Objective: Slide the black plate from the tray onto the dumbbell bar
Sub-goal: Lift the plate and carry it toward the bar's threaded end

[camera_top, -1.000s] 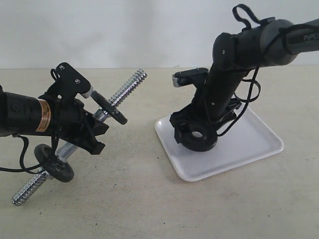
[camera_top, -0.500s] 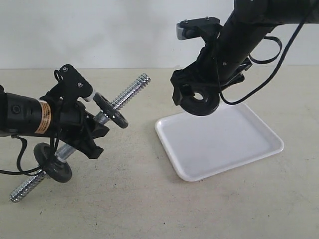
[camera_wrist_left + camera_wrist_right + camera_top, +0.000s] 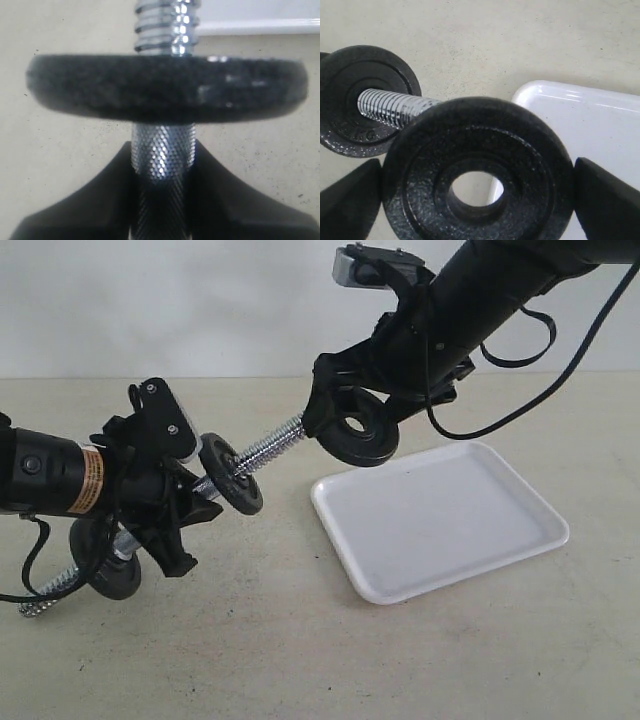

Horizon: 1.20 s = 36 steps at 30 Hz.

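the left gripper (image 3: pixel 165 505) clamps the dumbbell bar (image 3: pixel 265 447) at its middle, tilting a threaded end up as target. past the tray (image 3: pixel 450 520), the right gripper (image 3: pixel 350 410) pinches the black plate (image 3: pixel 358 430) by its rim, airborne, hole not yet over that tip.

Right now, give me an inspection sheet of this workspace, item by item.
Surface: beige table, lightly speckled.
Job's things: black plate held in the air near the upper threaded end of the dumbbell bar, its hole not yet on the bar; white tray empty; bar tilted, carrying two black discs.
Clutter: nothing seen.
Tools: left tool shut on the bar's knurled middle; right tool shut on the black plate's rim.
Cables: black cable loops off the right arm; another cable hangs by the left arm.
Surroundings: plain pale wall behind.
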{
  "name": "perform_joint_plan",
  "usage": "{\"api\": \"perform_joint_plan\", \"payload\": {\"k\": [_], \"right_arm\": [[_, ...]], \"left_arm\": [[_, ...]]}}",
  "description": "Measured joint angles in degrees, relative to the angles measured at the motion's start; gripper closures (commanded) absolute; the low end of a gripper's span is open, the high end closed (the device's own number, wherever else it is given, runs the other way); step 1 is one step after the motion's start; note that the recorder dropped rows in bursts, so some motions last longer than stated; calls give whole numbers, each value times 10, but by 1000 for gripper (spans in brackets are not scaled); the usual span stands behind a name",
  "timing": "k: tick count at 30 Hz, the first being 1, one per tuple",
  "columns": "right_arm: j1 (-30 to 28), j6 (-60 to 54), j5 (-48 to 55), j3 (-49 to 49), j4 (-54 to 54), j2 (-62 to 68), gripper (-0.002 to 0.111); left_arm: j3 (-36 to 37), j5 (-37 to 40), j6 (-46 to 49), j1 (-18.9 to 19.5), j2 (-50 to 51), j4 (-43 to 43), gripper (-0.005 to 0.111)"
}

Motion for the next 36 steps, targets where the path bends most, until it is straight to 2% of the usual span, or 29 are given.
{"api": "perform_joint_plan", "payload": {"k": [7, 17, 29, 36], "right_arm": [[0, -60, 3, 0, 95, 0, 108], [0, -71, 6, 0, 101, 0, 108], [-72, -94, 46, 0, 128, 0, 108], [-74, -120, 68, 0, 205, 2, 108]], "left_arm": [[0, -19, 12, 0, 0, 14, 102], [0, -46, 15, 0, 0, 21, 102], [2, -67, 19, 2, 0, 26, 102], [2, -77, 21, 2, 0, 26, 102]]}}
